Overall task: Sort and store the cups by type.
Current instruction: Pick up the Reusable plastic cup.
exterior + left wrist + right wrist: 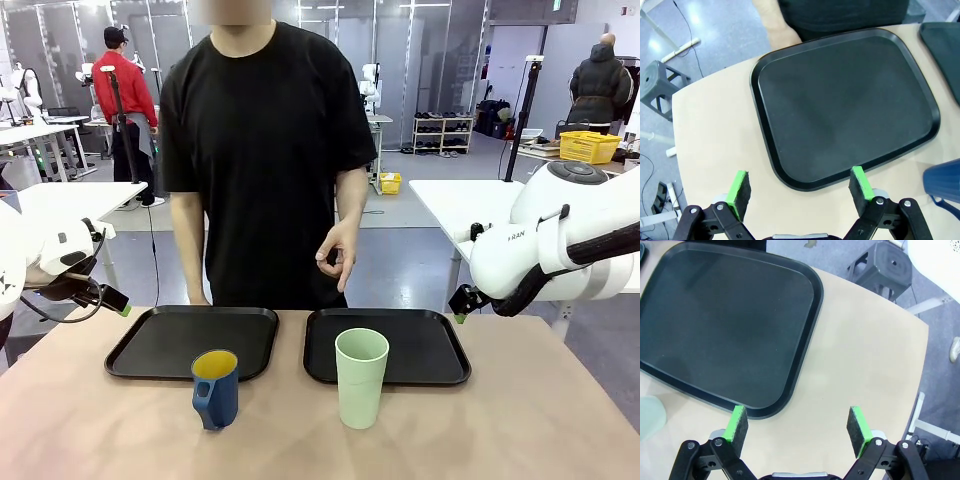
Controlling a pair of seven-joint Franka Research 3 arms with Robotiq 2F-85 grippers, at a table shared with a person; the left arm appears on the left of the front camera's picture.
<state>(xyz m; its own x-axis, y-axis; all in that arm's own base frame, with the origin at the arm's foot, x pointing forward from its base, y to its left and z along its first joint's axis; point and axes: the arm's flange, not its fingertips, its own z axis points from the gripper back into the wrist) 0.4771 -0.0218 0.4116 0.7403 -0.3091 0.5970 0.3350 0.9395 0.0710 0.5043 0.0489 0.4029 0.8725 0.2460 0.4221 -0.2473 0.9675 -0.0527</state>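
Note:
A dark blue mug (215,388) with a handle and yellow inside stands on the table just in front of the left black tray (190,342). A tall pale mint-green tumbler (361,378) stands in front of the right black tray (430,350). My left gripper (800,189) is open and empty, hovering over bare table beside the near left corner of the left tray (840,100), with the mug's blue side (944,181) at the right edge of its view. My right gripper (799,426) is open and empty above bare table beside the right tray (725,325); the tumbler's rim (651,416) shows at far left.
A person in a black shirt (265,150) stands at the far side of the table, one hand (338,255) held loosely above the trays. A grey stool (662,87) stands on the floor off the table's left corner. Another stool (882,267) is beyond the right edge.

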